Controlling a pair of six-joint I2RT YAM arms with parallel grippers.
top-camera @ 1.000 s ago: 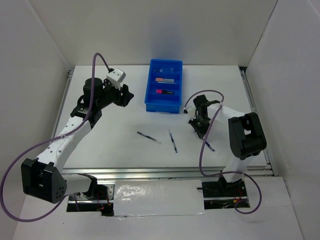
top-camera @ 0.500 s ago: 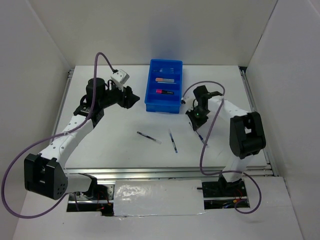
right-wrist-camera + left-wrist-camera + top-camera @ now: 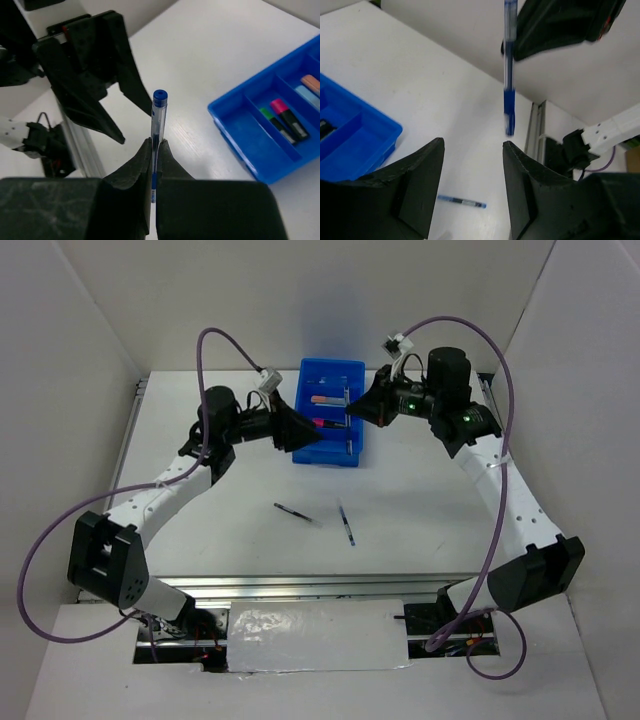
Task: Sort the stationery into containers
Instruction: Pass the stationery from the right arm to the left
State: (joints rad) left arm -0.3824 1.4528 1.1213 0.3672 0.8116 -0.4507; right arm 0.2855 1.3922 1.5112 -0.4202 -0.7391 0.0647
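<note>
Between the right gripper's point(image 3: 153, 150) tightly closed fingers a blue pen point(image 3: 158, 120) was clamped level, apparently raised above the right side of the blue tray point(image 3: 333, 362). The left gripper point(image 3: 472, 155) hovered empty by the tray's left edge, jaws wide apart. Highlighters point(image 3: 287, 117) already lay in the compartments, but a dark pen point(image 3: 293, 512) and a second blue pen point(image 3: 346, 525) lay on the table point(image 3: 220, 530), so sorting looked roughly half done.

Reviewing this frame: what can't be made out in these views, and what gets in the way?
- Top view: the near-left corner of the tray is covered by the left claw.
- Right wrist view: the lower end of the blue pen is buried in the right claw. The tray's far compartment is cut off by the frame edge.
- Left wrist view: the blue pen's top is cut off by the upper edge, and its markings are blurred.
</note>
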